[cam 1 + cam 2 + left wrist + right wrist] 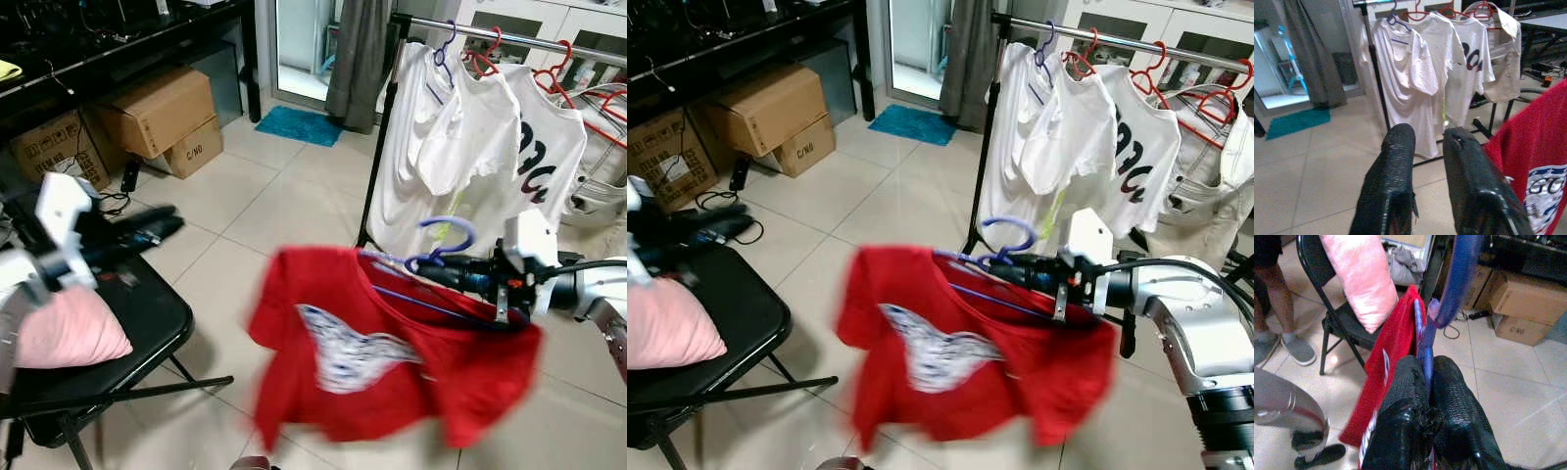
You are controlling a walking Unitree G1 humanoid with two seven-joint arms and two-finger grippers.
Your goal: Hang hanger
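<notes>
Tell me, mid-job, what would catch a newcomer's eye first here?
The red shirt hangs mid-frame on a blue hanger, pinched in the right claw. Behind it, white shirts hang along the clothes rail at upper right. At lower left, a pink cushion lies on a black chair, with the left claw open above it.

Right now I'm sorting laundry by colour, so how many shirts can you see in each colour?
White shirts on the rail: 3
Red shirt, on the blue hanger held by the right gripper: 1
Beige shirt on the rail: 1
Total: 5
</notes>
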